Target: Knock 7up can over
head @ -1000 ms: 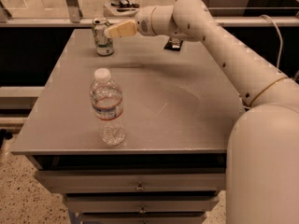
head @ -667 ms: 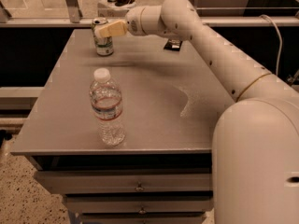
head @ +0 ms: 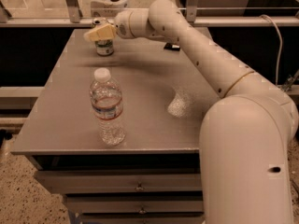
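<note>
arm [head: 205, 55]: cream-white, smooth tubular shells, row of small dark dots | elbow ring [head: 238, 80]: thin, tan | housing [head: 243, 162]: large, rounded, one dark oval hole | gripper [head: 99, 32]: pale yellow, above desk [head: 140, 92] far-left corner

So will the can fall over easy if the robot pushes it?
Probably. The can stands upright, small and narrow, so a sideways push near its top, where the gripper is, should tip it. Once down it would likely roll on the smooth table.
</note>
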Available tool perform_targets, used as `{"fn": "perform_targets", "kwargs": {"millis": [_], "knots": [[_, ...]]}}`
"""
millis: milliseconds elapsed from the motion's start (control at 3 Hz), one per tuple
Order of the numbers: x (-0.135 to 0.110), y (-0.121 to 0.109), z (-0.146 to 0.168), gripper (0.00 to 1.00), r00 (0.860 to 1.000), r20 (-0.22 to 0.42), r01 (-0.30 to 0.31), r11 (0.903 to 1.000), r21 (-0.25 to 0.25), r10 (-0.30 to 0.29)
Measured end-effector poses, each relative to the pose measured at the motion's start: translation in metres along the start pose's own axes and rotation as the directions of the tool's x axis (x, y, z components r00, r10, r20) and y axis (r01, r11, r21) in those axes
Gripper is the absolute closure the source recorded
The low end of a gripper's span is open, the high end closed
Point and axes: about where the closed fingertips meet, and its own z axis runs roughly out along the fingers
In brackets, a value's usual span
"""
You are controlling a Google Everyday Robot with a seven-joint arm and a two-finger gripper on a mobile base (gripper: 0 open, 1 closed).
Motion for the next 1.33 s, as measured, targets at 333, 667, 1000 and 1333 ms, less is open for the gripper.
{"fn": "perform_targets", "kwargs": {"millis": [333,667,1000,1333], "knots": [[0.013,0.005,0.018,0.15,1.0,-0.01,-0.018,0.9997,-0.019,0.018],[0.022,0.003,0.028,0.39,0.999,-0.016,-0.033,0.9992,-0.023,0.032],[0.025,-0.002,0.023,0.62,0.999,-0.017,-0.036,0.9993,-0.012,0.035],[0.018,-0.007,-0.003,0.85,1.0,-0.022,-0.022,0.9997,-0.013,0.021]]}}
